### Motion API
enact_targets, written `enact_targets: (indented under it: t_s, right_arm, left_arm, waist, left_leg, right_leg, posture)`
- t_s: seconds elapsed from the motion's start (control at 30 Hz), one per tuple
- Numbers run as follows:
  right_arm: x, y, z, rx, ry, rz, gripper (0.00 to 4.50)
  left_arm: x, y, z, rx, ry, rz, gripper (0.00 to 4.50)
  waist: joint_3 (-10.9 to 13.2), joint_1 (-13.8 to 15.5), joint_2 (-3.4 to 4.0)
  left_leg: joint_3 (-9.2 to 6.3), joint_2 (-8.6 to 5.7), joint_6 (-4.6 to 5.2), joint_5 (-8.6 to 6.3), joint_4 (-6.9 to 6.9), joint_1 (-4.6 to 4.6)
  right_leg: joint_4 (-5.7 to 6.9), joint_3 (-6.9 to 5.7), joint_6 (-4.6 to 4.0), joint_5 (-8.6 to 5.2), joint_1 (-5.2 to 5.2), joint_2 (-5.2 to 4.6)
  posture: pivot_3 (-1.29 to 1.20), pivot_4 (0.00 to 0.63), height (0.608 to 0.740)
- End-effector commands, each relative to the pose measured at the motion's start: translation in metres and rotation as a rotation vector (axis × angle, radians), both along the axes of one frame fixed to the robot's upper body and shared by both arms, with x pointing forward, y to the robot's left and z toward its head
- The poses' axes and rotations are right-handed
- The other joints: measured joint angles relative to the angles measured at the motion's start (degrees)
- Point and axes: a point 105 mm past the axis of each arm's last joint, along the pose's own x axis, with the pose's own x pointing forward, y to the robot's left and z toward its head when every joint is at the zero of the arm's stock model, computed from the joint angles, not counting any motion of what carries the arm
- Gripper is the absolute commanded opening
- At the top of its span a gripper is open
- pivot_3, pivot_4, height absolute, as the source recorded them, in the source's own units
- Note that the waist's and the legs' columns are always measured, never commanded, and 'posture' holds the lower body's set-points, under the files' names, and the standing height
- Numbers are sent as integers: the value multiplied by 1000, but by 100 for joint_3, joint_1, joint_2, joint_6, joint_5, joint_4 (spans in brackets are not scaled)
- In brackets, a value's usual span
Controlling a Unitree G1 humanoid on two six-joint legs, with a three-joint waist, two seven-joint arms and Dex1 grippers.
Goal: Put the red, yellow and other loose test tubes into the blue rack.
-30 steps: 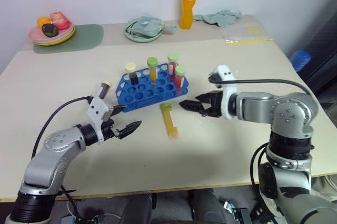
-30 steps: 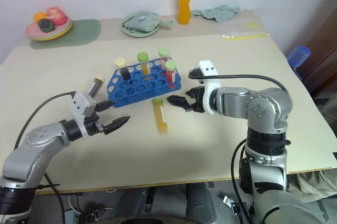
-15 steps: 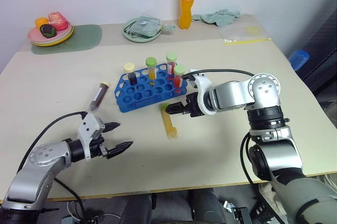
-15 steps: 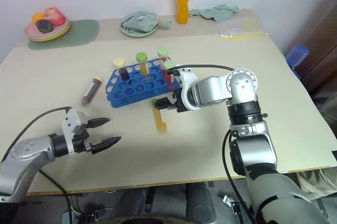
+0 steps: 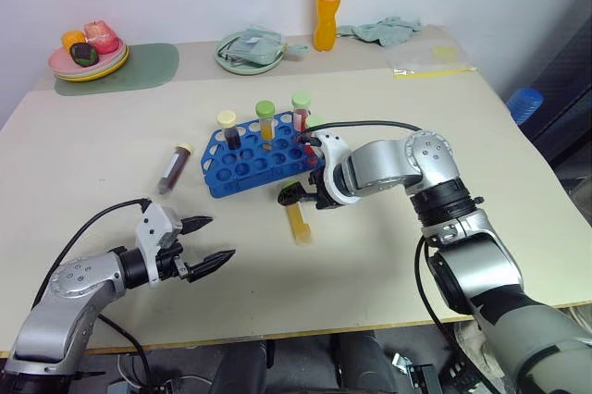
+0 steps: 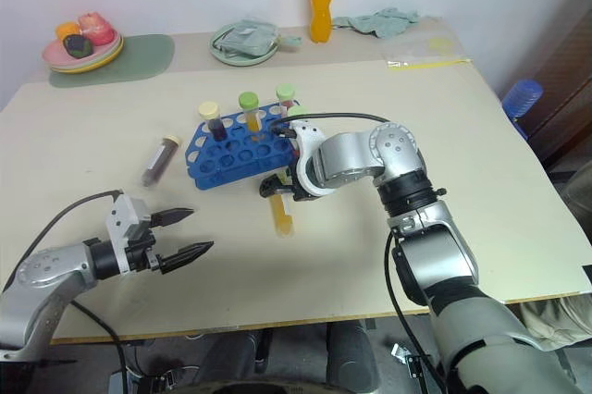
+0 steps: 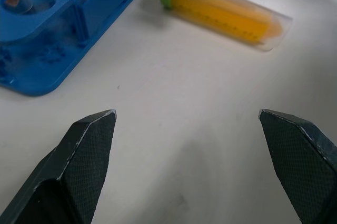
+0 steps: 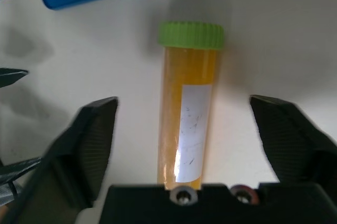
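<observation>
The blue rack [image 5: 252, 170] stands mid-table with four capped tubes upright in it: a dark one [image 5: 228, 129], a yellow one [image 5: 266, 120] and two red ones [image 5: 301, 109]. A loose yellow tube with a green cap [image 5: 298, 219] lies just in front of the rack. My right gripper [image 5: 301, 196] points down over its cap end, open. In the right wrist view the tube [image 8: 189, 113] lies between the fingers [image 8: 87, 140] with a gap on each side. A dark brown tube [image 5: 174, 168] lies left of the rack. My left gripper [image 5: 207, 242] hovers open near the front left, holding nothing.
Along the far edge stand an orange drink bottle [image 5: 331, 1], a pale green plate with a cloth [image 5: 252, 50], a plate of toy fruit [image 5: 88, 52] on a green mat, a crumpled cloth [image 5: 388, 29] and a plastic bag [image 5: 430, 61].
My right gripper has swung left from beside the rack and tipped down over the yellow tube's cap end. My left gripper has drawn back from the rack toward the front edge.
</observation>
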Motion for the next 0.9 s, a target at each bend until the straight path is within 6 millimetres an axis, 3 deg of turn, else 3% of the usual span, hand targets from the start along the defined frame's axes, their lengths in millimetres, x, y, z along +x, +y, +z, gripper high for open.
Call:
enact_targets:
  t_s: [0.03, 0.17, 0.2, 0.37, 0.47, 0.6, 0.77, 0.9]
  right_arm:
    - [1, 8, 11, 26, -15, 12, 2806]
    - [2, 8, 13, 35, -16, 8, 846]
    - [2, 9, 15, 42, -22, 11, 643]
    - [-4, 6, 34, 80, -121, 86, 593]
    - [-21, 6, 66, 89, -409, 267, 593]
    - [-29, 10, 96, 192, -843, 333, 593]
    - [-11, 10, 93, 235, -1219, 275, 593]
    - [10, 26, 92, 229, -1412, 156, 593]
  left_arm:
    - [-6, -9, 4, -24, -5, -42, 4500]
    - [-6, -10, 4, -24, 2, -51, 4500]
    - [-6, -9, 4, -24, 2, -51, 4500]
    - [-4, -7, 6, -16, -1, -41, 4500]
    - [-3, -4, 6, -4, -13, -15, 4500]
    - [-2, -3, 7, 0, -21, 7, 4500]
    - [5, -8, 13, -7, -36, 19, 4500]
    - [10, -16, 20, -14, -49, 13, 4500]
  waist:
    - [0, 0, 0]
    - [0, 0, 0]
    - [0, 0, 0]
    - [2, 2, 2]
    - [7, 17, 10]
    - [2, 11, 4]
    - [1, 0, 2]
    - [1, -3, 1]
  left_leg:
    - [0, 0, 0, 0, 0, 0]
    - [1, 0, 0, 0, 0, 0]
    - [1, 0, 0, 0, 0, 0]
    - [1, 0, 0, 0, 0, 0]
    - [0, -1, 2, -1, 4, -15]
    - [0, -2, 11, -7, 8, -23]
    - [6, -2, 11, -6, 9, -16]
    - [6, 0, 6, -4, 7, -14]
  right_leg:
    - [0, 0, 0, 0, 0, 0]
    - [0, 0, 0, 0, 0, 0]
    - [0, 0, 0, 0, 0, 0]
    - [0, 0, 0, 0, 0, 0]
    - [-1, -1, 1, 0, -10, -1]
    - [-3, -11, 5, -2, -15, 5]
    - [-2, -10, 6, -2, -12, 5]
    - [3, -4, 4, -1, -16, 5]
  posture:
    - [0, 150, 740]
    - [0, 150, 740]
    - [0, 150, 740]
    - [0, 150, 740]
    - [0, 150, 740]
    - [0, 150, 740]
    - [0, 150, 740]
    - [0, 150, 740]
